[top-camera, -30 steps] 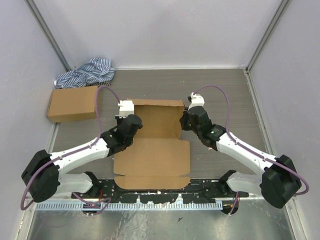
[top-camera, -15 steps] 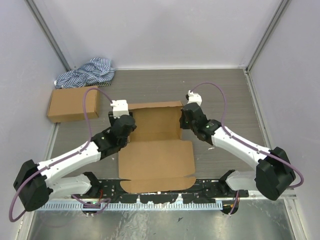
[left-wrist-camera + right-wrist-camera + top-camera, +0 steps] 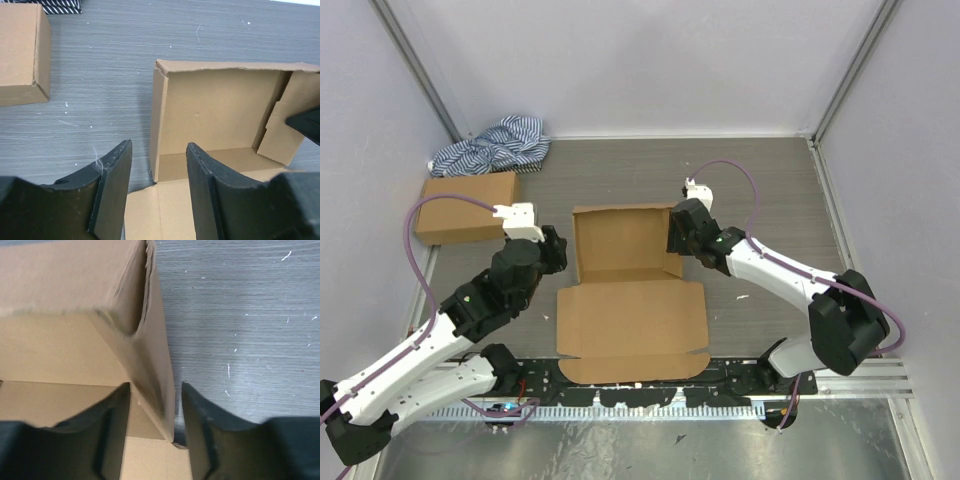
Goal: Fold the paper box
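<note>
One counter of grey, fine-grained laminate carries everything. At its middle lies the one paper box, plain brown matte cardboard: its far half stands up as a shallow rectangular tray with thin walls and fuzzy cut edges, and its near half lies flat as a broad panel with small notched tabs. At the counter's left edge sits one closed cardboard box, flat and sharp-cornered, and behind it one crumpled blue-and-white striped cloth. I have two hands, each with two black, smooth, wedge-shaped fingers. My left hand hangs just left of the tray with its fingers spread and nothing between them. My right hand straddles the tray's right wall, fingers parted, not pinching it.
</note>
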You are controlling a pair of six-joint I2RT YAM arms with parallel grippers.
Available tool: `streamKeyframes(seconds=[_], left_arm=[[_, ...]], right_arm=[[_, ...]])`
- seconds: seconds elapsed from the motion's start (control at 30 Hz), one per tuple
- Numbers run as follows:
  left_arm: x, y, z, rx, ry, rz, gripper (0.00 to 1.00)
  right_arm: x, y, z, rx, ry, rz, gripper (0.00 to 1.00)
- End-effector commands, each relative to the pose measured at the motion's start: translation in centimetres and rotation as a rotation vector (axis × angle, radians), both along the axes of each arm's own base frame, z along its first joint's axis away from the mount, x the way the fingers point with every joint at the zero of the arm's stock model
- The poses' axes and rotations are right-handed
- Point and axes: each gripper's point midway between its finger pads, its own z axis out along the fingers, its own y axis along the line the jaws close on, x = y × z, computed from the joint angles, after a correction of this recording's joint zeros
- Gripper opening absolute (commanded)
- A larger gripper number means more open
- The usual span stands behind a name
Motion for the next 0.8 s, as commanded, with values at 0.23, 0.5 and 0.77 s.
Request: streamKeyframes(seconds=[0.23,0.5,0.77], left_arm=[[-3.0,4.7,3.4,0.158,0.092,0.040,0.55],[-4.0,7.8,5.3,0.194,0.021,0.090,0.56],[-4.5,8.9,3.7,0.221,0.013,0.112,0.62]], right_arm=[[3.6,-0.2,5.1,-0.057,-0.133,-0.068,0.69],[8.3,-0.9,3.1,0.031,-0.060,-0.070,0.72],[11.8,0.7,-1.2,0.067,0.161,0.123,0.59]])
